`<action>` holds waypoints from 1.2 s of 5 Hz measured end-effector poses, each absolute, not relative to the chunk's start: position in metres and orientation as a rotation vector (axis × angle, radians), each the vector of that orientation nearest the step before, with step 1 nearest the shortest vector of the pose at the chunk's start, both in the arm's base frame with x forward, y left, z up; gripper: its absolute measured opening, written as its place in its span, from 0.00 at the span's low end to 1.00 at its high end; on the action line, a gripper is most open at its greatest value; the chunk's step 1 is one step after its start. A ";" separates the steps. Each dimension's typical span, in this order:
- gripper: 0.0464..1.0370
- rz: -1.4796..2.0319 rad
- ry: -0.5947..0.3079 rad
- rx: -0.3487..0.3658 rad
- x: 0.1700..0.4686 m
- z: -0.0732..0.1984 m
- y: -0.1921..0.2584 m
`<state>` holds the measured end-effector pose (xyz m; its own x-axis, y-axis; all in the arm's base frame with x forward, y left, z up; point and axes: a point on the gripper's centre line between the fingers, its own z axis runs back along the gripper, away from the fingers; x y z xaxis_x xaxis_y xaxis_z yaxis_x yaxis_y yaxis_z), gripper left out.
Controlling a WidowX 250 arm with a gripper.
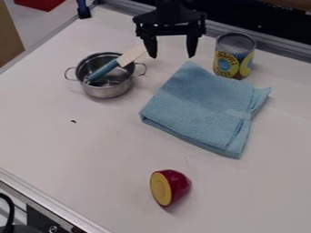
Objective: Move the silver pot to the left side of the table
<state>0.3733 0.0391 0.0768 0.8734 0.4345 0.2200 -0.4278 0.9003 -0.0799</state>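
The black gripper (pixel 172 53) hangs at the top centre of the view, open, with nothing between its fingers. Below and to its left stands a small metal pot (pixel 108 90) with two handles. A spatula (pixel 108 69) with a blue handle and a pale blade leans in the pot, its blade sticking out over the rim toward the gripper. A folded light blue cloth (pixel 197 107) lies below and to the right of the gripper. Right of the gripper, behind the cloth, a can (pixel 233 61) with a yellow label stands upright. Near the front lies a halved fruit (pixel 170 186), dark red outside, with a yellow cut face.
The white table (pixel 79 150) has a metal rail (pixel 48 200) along its lower left edge and another along the back. A black cable (pixel 8 211) curves at the lower left corner. A red object (pixel 37 3) lies beyond the table at the upper left.
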 end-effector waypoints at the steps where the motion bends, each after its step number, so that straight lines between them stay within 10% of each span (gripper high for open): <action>1: 0.96 0.447 -0.188 -0.021 0.368 0.063 0.039; 3: 0.96 0.188 -0.135 0.036 0.359 0.067 0.074; 6: 0.96 -0.405 -0.196 -0.073 0.305 0.057 0.116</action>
